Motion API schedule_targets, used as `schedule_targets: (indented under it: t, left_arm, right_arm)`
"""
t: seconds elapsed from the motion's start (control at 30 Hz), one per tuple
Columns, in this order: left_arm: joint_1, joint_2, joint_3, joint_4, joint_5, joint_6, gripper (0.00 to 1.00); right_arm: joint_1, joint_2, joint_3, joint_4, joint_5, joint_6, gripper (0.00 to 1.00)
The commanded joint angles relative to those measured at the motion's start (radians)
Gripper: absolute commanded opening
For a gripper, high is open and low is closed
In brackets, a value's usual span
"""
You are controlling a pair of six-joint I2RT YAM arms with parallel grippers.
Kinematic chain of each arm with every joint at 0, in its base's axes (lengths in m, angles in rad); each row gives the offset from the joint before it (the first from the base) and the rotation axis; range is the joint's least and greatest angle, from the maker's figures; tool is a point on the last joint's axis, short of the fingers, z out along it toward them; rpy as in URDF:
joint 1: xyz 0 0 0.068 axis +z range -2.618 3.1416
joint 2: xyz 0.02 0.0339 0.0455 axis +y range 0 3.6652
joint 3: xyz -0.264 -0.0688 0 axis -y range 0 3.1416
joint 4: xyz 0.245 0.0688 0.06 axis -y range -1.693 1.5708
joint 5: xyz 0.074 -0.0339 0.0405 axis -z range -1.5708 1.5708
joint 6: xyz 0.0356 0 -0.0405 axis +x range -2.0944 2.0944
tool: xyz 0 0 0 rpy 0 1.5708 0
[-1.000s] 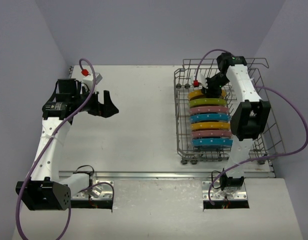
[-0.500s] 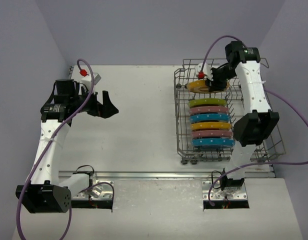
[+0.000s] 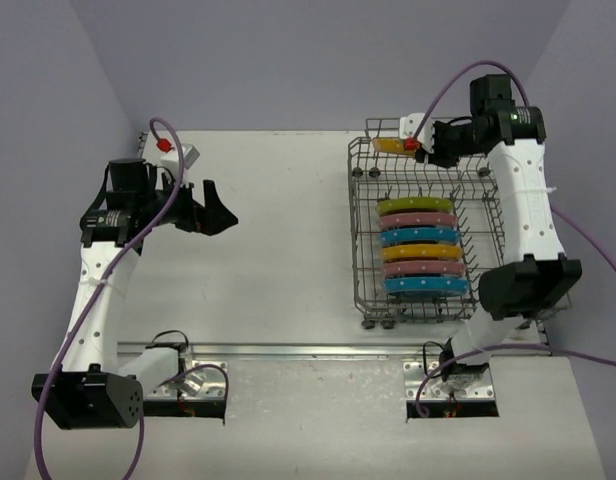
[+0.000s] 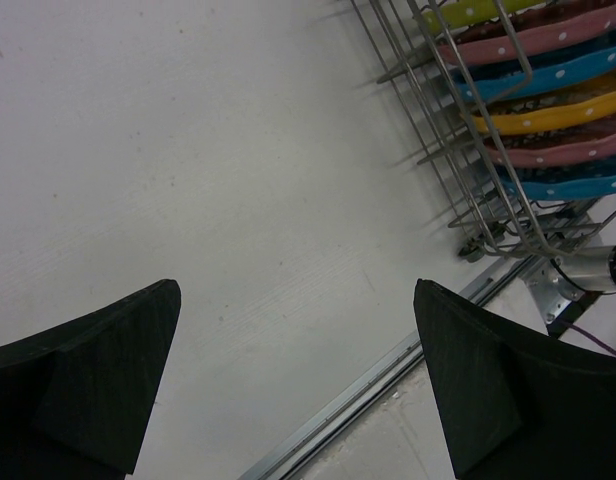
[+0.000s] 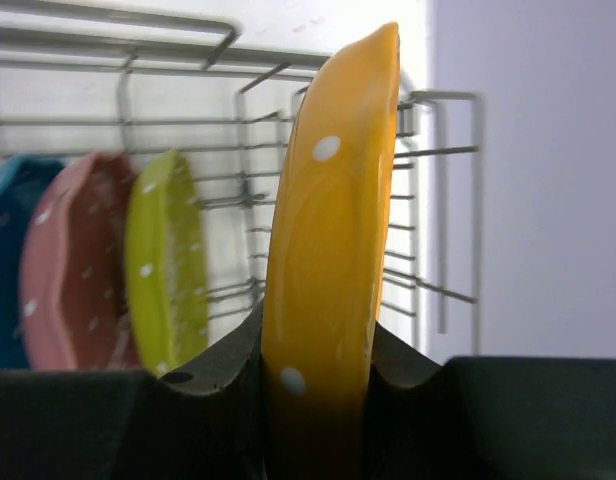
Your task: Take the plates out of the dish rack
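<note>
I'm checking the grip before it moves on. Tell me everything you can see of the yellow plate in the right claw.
The yellow plate is glossy orange-yellow with small white dots and a wavy rim. It stands on edge, nearly upright, its rim pinched by the right claw, one finger on each face. It hangs over the far end of the dish rack, clear of the other plates.

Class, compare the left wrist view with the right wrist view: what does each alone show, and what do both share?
Left wrist only: the open left gripper over the table. Right wrist only: the right gripper shut on an orange-yellow plate, held on edge. Both: the dish rack, with a lime green plate and a pink plate standing inside.
</note>
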Motion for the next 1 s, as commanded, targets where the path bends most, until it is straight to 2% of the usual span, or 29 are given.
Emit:
schedule_targets:
  t: [0.0, 0.03, 0.1, 0.17, 0.4, 0.63, 0.8, 0.9, 0.97]
  left_arm:
    - [0.012, -0.02, 0.066, 0.062, 0.047, -0.07, 1.0]
    - [0.012, -0.014, 0.092, 0.067, 0.06, -0.086, 1.0]
    - [0.012, 0.003, 0.143, 0.079, 0.084, -0.133, 1.0]
    - [0.012, 0.027, 0.204, 0.089, 0.116, -0.166, 0.98]
    - [0.012, 0.135, 0.366, 0.123, 0.274, -0.288, 0.96]
    - [0.011, 0.198, 0.333, 0.129, 0.371, -0.303, 0.94]
    - [0.011, 0.188, 0.313, 0.128, 0.407, -0.276, 0.92]
    - [0.012, 0.178, 0.27, 0.137, 0.429, -0.269, 0.85]
    - [0.011, 0.171, 0.232, 0.159, 0.474, -0.271, 0.73]
  right_arm:
    - [0.054, -0.317, -0.314, 0.649, -0.056, 0.146, 0.0]
    - [0.091, -0.397, -0.415, 0.823, -0.009, 0.13, 0.0]
    - [0.186, -0.483, -0.634, 1.015, 0.056, 0.054, 0.0]
    - [0.286, -0.532, -0.719, 1.135, 0.103, -0.022, 0.0]
    - [0.552, -0.544, -0.801, 1.401, 0.246, -0.231, 0.0]
    - [0.741, -0.509, -0.962, 1.713, 0.194, -0.466, 0.0]
    - [0.832, -0.475, -0.986, 1.747, 0.18, -0.518, 0.0]
    - [0.866, -0.45, -0.993, 1.801, 0.176, -0.532, 0.0]
    - [0.892, -0.422, -0.995, 1.841, 0.189, -0.54, 0.0]
